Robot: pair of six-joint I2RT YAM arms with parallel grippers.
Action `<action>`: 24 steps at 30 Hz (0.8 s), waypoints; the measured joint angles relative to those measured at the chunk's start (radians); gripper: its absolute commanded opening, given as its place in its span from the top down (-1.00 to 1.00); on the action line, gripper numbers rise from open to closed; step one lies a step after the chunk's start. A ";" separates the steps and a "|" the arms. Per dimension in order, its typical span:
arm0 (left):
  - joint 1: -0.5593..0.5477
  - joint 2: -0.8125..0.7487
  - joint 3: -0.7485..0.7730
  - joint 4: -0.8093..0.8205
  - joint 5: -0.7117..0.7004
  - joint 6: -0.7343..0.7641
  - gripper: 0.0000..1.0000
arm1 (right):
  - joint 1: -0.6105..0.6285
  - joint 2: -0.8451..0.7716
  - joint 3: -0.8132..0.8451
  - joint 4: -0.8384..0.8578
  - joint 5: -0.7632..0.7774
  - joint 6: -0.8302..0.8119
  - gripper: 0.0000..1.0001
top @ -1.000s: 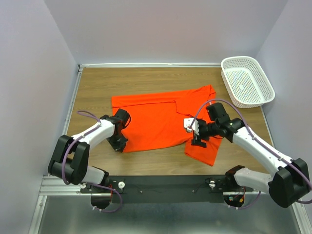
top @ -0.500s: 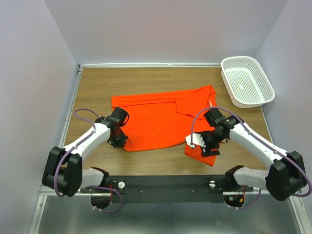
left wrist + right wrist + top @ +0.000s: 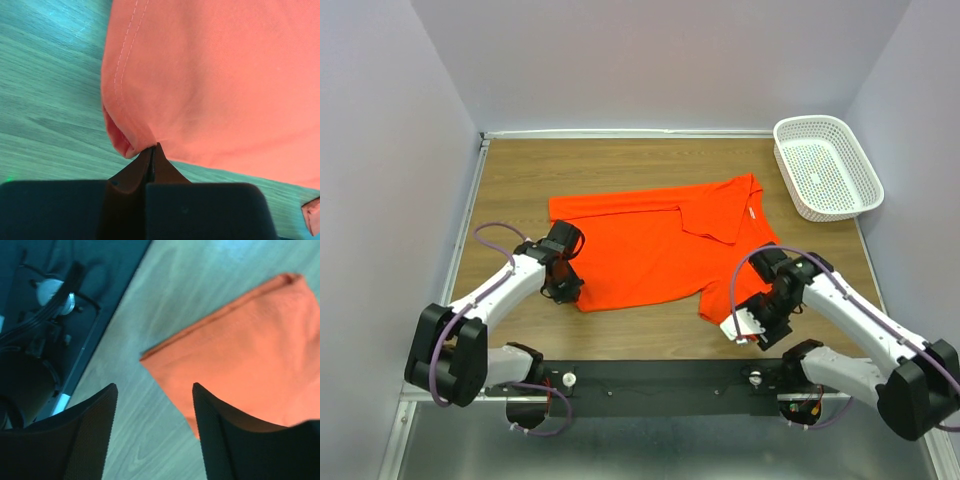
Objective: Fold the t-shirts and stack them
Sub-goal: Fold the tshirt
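T-shirt (image 3: 650,245) lies flat in the middle of the table (image 3: 515,175), long side running left to right. A flap is folded over its upper right part, and one section reaches toward the near edge on the right. Your left gripper (image 3: 564,290) sits at the near-left corner. The left wrist view shows its fingers (image 3: 131,172) pressed together on a pinch of the hem, with cloth bunched just above the tips. Your right gripper (image 3: 752,328) is off the cloth, just beside the near-right corner, over bare wood close to the black base rail (image 3: 650,378). Its wrist view has the jaws spread wide, the shirt corner lying ahead of them. White basket (image 3: 817,119) stands at the far right, well apart from the shirt.
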State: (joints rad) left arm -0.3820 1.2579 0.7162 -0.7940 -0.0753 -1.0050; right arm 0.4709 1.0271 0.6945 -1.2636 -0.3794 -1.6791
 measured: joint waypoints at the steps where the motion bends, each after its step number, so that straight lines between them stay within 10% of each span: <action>1: 0.000 -0.003 -0.004 0.003 0.001 0.000 1.00 | 0.000 0.015 0.000 -0.007 -0.002 -0.013 -0.21; 12: 0.000 -0.016 -0.046 0.026 0.026 0.000 1.00 | 0.072 0.172 0.001 -0.009 0.023 0.027 -0.10; 24: 0.000 -0.008 -0.045 0.037 0.047 0.000 1.00 | 0.317 0.336 0.040 0.113 0.131 0.439 0.01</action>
State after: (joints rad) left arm -0.3820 1.2503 0.6712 -0.7567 -0.0284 -1.0050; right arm 0.7883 1.3632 0.7349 -1.1507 -0.2485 -1.2404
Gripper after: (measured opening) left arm 0.007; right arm 0.519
